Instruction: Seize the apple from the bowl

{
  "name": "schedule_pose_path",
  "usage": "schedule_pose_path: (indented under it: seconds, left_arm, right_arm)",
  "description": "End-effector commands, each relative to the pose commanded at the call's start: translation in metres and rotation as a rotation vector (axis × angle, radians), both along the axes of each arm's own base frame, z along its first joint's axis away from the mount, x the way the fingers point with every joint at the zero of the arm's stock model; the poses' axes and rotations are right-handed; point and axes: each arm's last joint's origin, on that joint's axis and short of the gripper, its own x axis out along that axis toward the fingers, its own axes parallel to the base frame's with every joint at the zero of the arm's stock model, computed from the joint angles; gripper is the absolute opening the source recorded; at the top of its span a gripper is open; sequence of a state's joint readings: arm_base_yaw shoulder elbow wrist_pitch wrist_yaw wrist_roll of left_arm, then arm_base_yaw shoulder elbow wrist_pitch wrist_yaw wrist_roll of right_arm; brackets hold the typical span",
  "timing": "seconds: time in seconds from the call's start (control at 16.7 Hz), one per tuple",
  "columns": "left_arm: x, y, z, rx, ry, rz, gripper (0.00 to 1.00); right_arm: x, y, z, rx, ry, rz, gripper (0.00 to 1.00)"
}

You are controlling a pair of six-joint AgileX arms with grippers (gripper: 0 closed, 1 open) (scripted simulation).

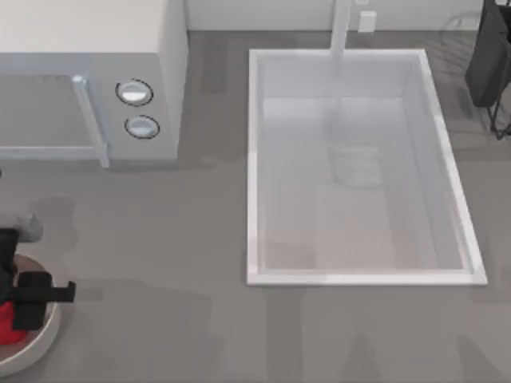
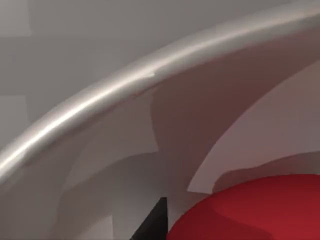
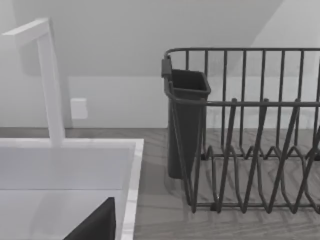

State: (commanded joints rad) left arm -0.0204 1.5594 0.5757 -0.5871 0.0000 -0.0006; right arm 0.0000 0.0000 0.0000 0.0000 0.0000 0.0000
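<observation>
Apple: small bright red rounded fruit (image 1: 8, 323) sits inside round shallow off-white bowl (image 1: 46, 335), lower left of the top view | left gripper (image 1: 17, 307): black, down over the bowl at the apple, grip state cannot tell | right arm (image 1: 489, 56): parked upper right beside dark wire dish rack (image 3: 250, 135).

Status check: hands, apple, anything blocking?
Left hand down inside the bowl at the table's front left, right at the apple. Grip unconfirmed. Right arm parked back right by the dish rack. Nothing blocking.
</observation>
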Motion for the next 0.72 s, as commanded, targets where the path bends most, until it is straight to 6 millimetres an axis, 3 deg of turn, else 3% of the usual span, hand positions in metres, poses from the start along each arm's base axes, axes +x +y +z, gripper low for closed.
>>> schedule_pose_path:
  seconds: [0.66,0.72]
  left_arm:
    - [0.0000,0.0000,0.0000,0.000,0.000,0.000,0.02]
    - [0.0000,0.0000,0.0000,0.000,0.000,0.000,0.00]
  right_arm:
    - [0.0000,0.0000,0.0000,0.000,0.000,0.000,1.00]
    - [0.0000,0.0000,0.0000,0.000,0.000,0.000,1.00]
